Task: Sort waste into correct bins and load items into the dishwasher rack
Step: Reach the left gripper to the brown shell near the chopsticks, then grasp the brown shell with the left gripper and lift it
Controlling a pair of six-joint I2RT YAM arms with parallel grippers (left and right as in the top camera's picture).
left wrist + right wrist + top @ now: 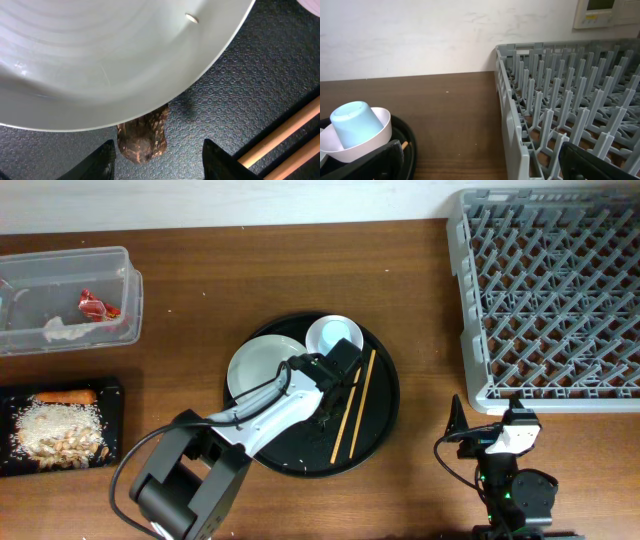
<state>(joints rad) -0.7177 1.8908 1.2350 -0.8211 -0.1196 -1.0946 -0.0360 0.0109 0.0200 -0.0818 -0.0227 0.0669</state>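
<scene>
While hovering low over the round black tray [260,70], holds the left gripper [159,166] open, jaws apart on either side of the small dark scrap [142,139] and closed on nothing. Finds that scrap on the tray floor, one end tucked under the rim of the round white plate [100,55], nearer one finger than the other. Shows the two wooden chopsticks [282,134] side by side just beside the gripper. Seats the light-blue cup [351,122], tilted, inside the small white bowl [377,132] on the same tray. Parks the right gripper [485,165] — jaws spread wide, empty — by the near corner of the grey dishwasher rack [555,125]. Has the red wrapper [95,305] and crumpled white tissue [62,330] in the clear tub [60,258]; has the orange carrot [66,395] and rice [50,435] in the shallow black tray [110,460].
</scene>
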